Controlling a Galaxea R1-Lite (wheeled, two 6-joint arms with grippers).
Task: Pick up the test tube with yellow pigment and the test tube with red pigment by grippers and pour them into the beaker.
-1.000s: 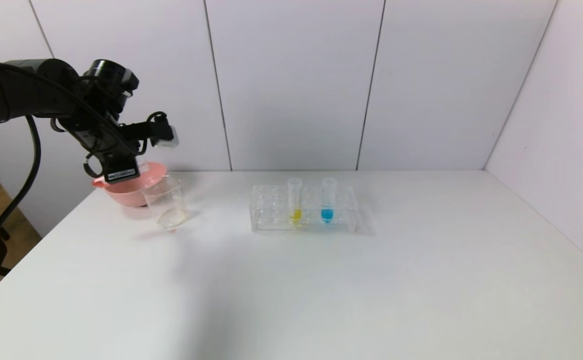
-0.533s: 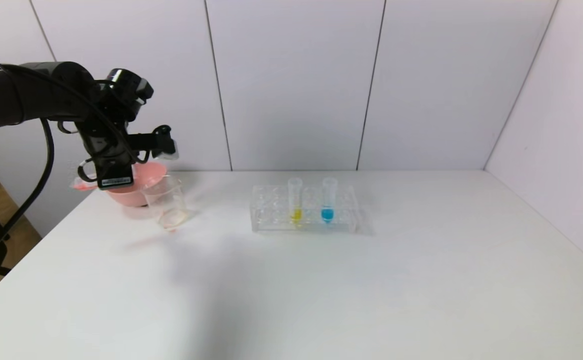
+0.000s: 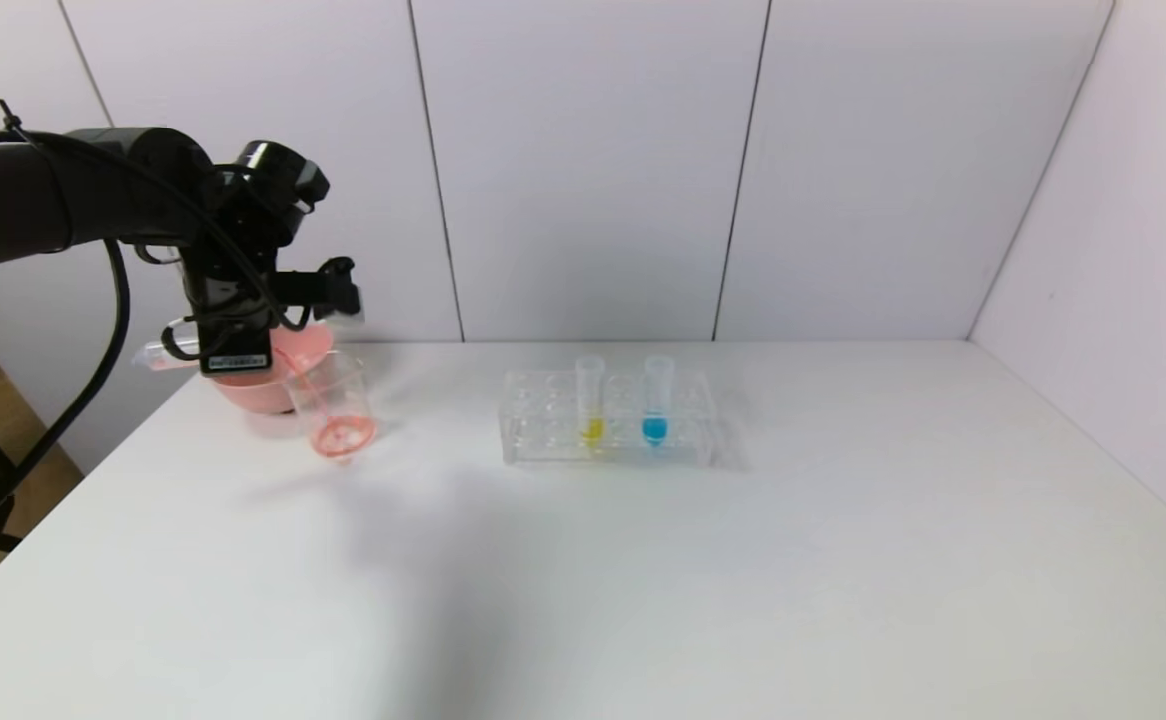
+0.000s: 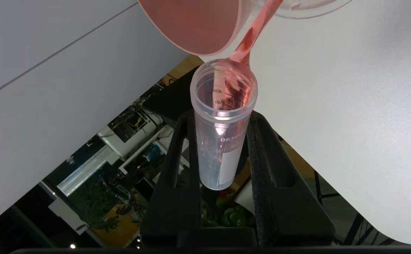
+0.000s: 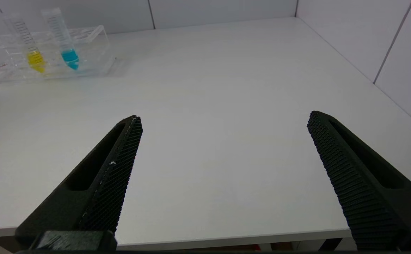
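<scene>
Since a second ago the left end effector (image 4: 223, 148) has tipped the test tube with red pigment (image 4: 223, 127) it pinches over the beaker (image 3: 331, 405) — red now streams in. Yellow test tube (image 3: 590, 400) waits racked; right end effector (image 5: 223, 176) — spread — idles over the table (image 3: 743, 580).

walls (image 3: 583, 170) — pale panels, dark seams | table (image 3: 643, 580) — white, matte

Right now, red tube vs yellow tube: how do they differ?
The red tube is clamped in the left end effector and tipped over, red liquid streaming into the beaker; the yellow tube stands upright in the rack, untouched. The red tube still has red liquid in it; the yellow tube has pigment at its tip. Both are clear, uncapped tubes.
</scene>
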